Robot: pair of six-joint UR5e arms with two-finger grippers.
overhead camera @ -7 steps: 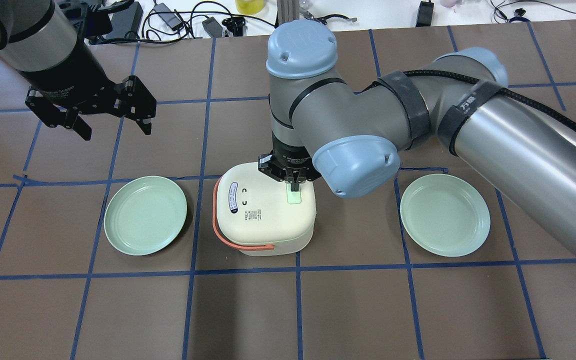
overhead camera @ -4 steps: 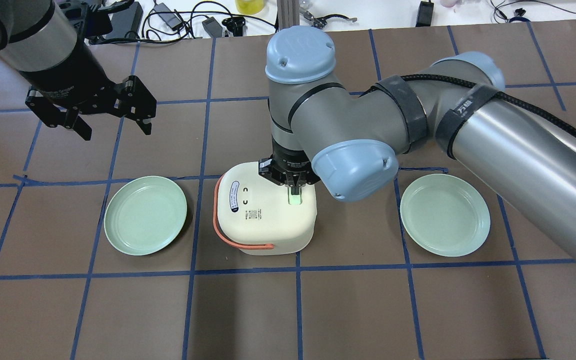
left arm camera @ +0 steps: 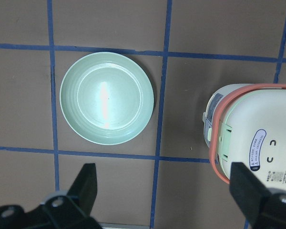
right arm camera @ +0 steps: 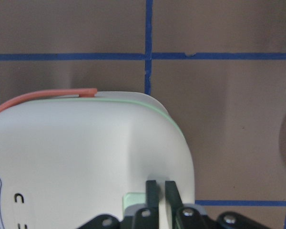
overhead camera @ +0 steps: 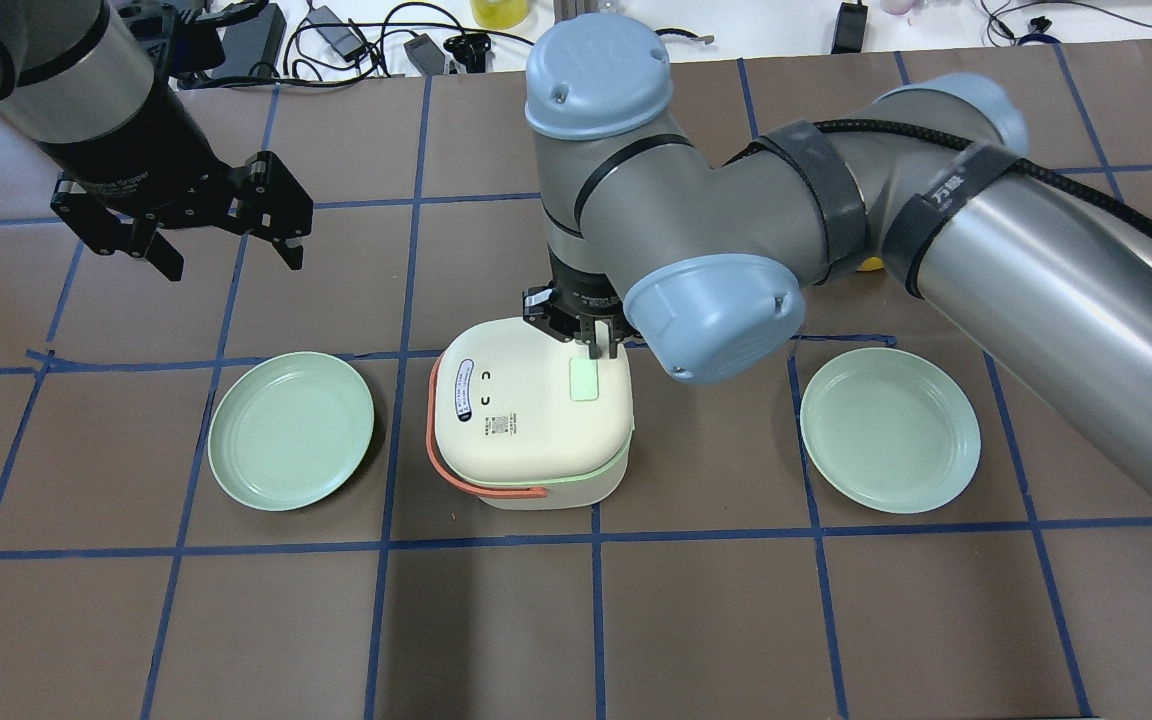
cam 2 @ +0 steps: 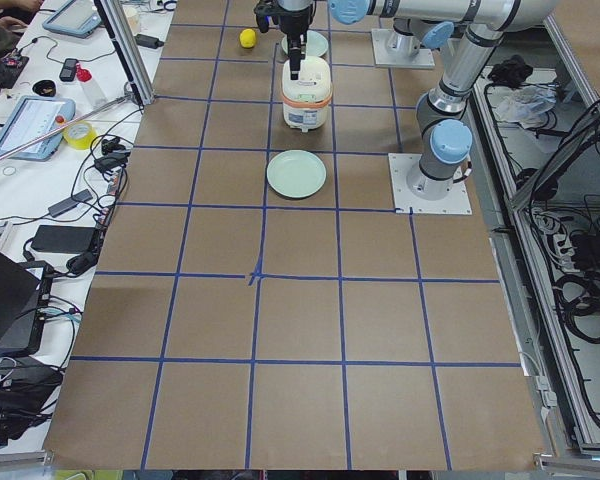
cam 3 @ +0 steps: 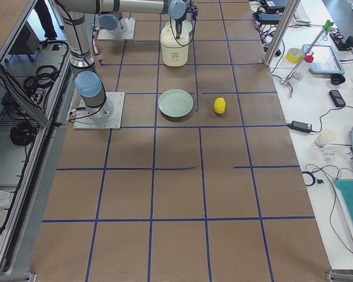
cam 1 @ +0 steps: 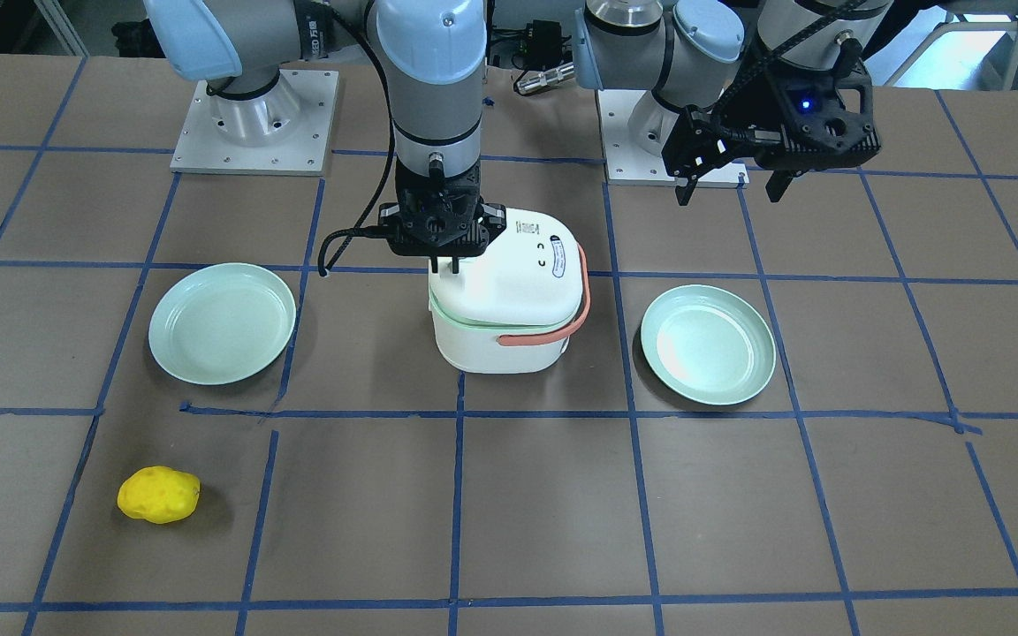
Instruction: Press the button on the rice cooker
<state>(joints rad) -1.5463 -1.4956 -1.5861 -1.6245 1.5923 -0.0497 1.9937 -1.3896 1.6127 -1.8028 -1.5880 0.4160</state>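
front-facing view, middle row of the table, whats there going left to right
first green plate → rice cooker → second green plate

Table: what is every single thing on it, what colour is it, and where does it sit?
Table: 1, brown with blue tape lines, under everything.
Rice cooker: 1, cream with an orange handle, middle of the table.
Button: 1, pale green, on top of the cooker's lid.
Plates: 2, pale green and empty, one on the robot's left of the cooker, one on its right.
Lumpy yellow thing: 1, yellow, on the robot's right side, far from the robot.
Left claw: 1, black, open, up in the air past the left plate.
Right claw: 1, black, shut, over the lid beside the button.
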